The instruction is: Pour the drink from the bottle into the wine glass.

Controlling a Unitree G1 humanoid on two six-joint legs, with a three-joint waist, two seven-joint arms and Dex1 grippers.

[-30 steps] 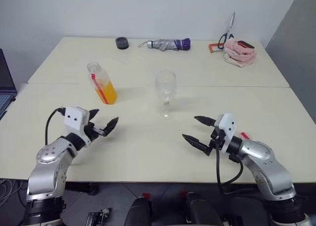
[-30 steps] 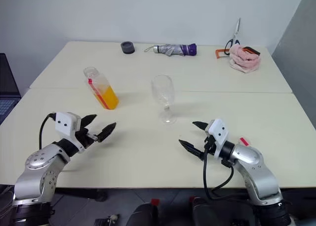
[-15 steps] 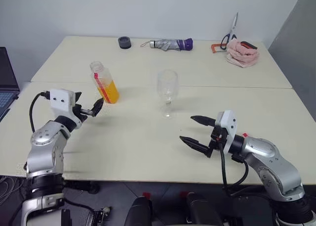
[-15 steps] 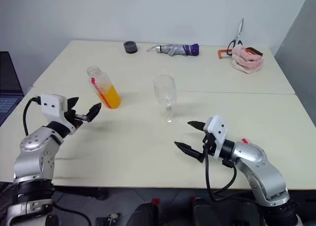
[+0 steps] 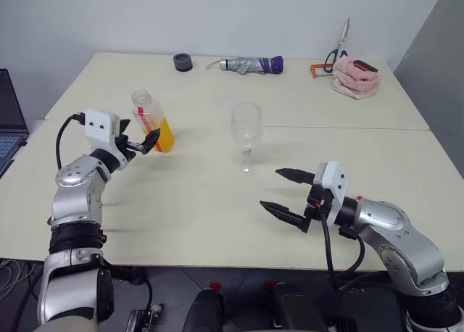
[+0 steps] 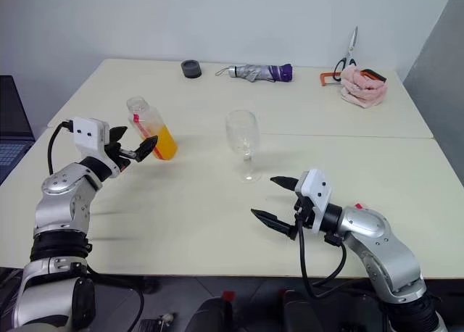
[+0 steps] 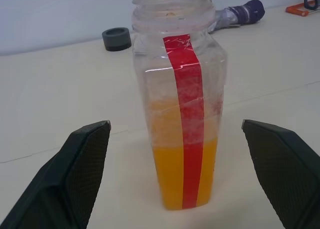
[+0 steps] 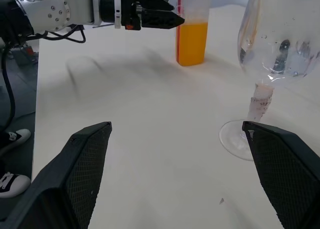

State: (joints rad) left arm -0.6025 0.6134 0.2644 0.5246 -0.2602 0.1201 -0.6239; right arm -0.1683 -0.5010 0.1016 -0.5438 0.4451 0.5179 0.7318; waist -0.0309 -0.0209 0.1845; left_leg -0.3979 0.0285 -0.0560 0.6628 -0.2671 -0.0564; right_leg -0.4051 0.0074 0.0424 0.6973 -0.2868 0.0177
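The bottle stands upright on the left part of the table, clear with a red strip and an uncapped threaded neck. The orange drink fills roughly its lower half. My left gripper is open and level just in front of the bottle, which faces the gap between its fingers without touching them. The empty wine glass stands upright mid-table, to the right of the bottle. My right gripper is open nearer the front edge, short of the glass's foot and holding nothing.
Along the far edge lie a black round cap-like thing, a folded umbrella, scissors and a pink cloth. A laptop sits off the left side. A seam runs between the two joined tables.
My left gripper has risen from near the table's front and gone forward to just short of the bottle, still open. The right gripper has stayed about where it was.
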